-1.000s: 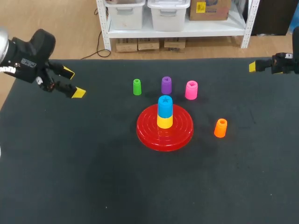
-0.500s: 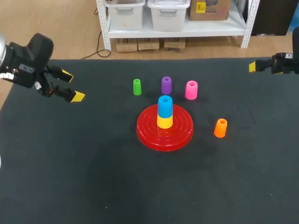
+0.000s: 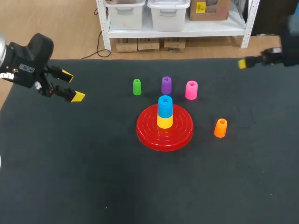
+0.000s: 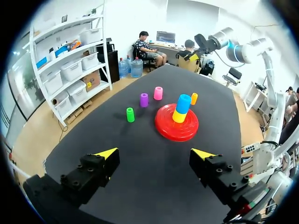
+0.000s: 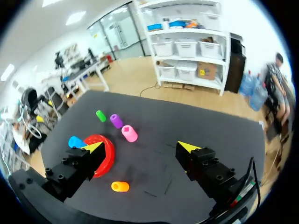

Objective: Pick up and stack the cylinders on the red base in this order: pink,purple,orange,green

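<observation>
The red base (image 3: 149, 135) lies mid-table with a blue cylinder (image 3: 165, 106) stacked on a yellow one (image 3: 164, 122). Behind it stand the green (image 3: 137, 87), purple (image 3: 166, 85) and pink (image 3: 191, 90) cylinders. An orange cylinder (image 3: 220, 128) stands to the base's right. My left gripper (image 3: 72, 85) hovers open and empty over the far left. My right gripper (image 3: 244, 64) is open and empty at the far right edge. Ahead of the left gripper (image 4: 155, 154) is the base (image 4: 163, 128). Ahead of the right gripper (image 5: 141, 147) lie the pink (image 5: 129, 133) and orange (image 5: 120, 186) cylinders.
The dark table mat (image 3: 93, 177) stretches bare across the front and left side of the base. Its back edge runs just behind the row of three cylinders.
My right gripper has moved left, in over the table's back right corner. My left gripper shifted slightly towards the left edge, then held still. The cylinders have not moved.
</observation>
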### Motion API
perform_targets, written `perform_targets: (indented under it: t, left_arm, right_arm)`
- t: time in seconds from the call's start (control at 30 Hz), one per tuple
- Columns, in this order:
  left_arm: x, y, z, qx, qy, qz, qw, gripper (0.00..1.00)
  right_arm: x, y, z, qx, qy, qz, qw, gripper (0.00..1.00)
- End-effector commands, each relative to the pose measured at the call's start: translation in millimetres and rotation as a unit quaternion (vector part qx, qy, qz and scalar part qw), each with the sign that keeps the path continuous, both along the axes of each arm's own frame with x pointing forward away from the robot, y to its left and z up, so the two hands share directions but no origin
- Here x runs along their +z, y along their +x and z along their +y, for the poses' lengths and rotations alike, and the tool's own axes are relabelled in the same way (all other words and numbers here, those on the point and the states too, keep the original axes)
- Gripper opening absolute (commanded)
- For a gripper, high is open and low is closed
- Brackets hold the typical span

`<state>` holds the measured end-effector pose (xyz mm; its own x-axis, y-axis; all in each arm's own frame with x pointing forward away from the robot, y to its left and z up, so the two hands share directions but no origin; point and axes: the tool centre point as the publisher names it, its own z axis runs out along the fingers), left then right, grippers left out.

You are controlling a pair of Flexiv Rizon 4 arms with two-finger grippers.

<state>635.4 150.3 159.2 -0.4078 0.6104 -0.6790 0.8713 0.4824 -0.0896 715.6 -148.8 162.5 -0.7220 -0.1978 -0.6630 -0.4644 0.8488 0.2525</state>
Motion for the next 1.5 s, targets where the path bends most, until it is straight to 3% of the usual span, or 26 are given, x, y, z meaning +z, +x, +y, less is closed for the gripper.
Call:
perform_targets:
  t: [0.03,0.13,0.27,0.47,0.63,0.7,0.83,1.5]
  left_arm:
    - [-0.7,-0.8,1,-0.001,-0.003,-0.002,1.0,1.0]
    - [-0.7,-0.8,1,-0.001,-0.003,-0.002,1.0,1.0]
    - [-0.7,-0.8,1,-0.001,-0.003,-0.002,1.0,1.0]
    - [-0.7,-0.8,1,-0.001,-0.003,-0.002,1.0,1.0]
    - [-0.7,-0.8,1,-0.001,-0.003,-0.002,1.0,1.0]
    - [-0.7,-0.8,1,-0.001,-0.003,-0.002,1.0,1.0]
    - [-0.7,-0.8,1,-0.001,-0.003,-0.002,1.0,1.0]
    - [-0.7,-0.8,1,-0.001,-0.003,-0.002,1.0,1.0]
  right_arm:
    - [-10,25.9,35,0.007,-0.092,0.042,0.995,1.0]
    - [-23,24.4,49,0.044,-0.149,0.072,0.985,1.0]
    - [-37,18.2,60,0.083,-0.201,0.083,0.972,1.0]
    - [-61,11.9,72,0.117,-0.245,0.104,0.957,1.0]
    - [-84,22.6,85,0.126,-0.272,0.12,0.947,1.0]
    - [-91,27.2,88,0.114,-0.261,0.126,0.95,1.0]
    - [-91,32.2,89,0.094,-0.224,0.082,0.967,1.0]
    - [-91,32.2,89,0.094,-0.224,0.082,0.967,1.0]
